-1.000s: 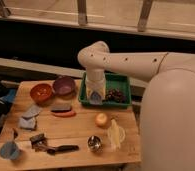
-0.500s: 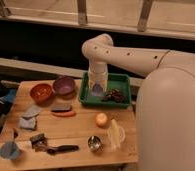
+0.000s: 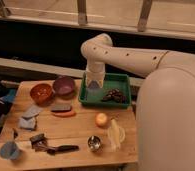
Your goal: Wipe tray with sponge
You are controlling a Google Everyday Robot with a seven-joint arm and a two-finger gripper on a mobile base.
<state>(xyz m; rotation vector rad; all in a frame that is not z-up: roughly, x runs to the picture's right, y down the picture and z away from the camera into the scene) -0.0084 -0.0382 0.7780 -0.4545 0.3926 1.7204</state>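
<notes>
Wooden table held a green rectangular plastic tray; above it, the robot's gripper pointed down, fingers pinching a small light-blue block sponge.

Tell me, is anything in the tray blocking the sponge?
Yes. The gripper holds the sponge at the left of the tray; a dark clump lies in its right half, in the wiping path.

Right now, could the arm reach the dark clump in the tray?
Probably yes. The gripper, shut on the sponge, is above the tray, at its left end as seen; only open space separates it from the clump.
</notes>
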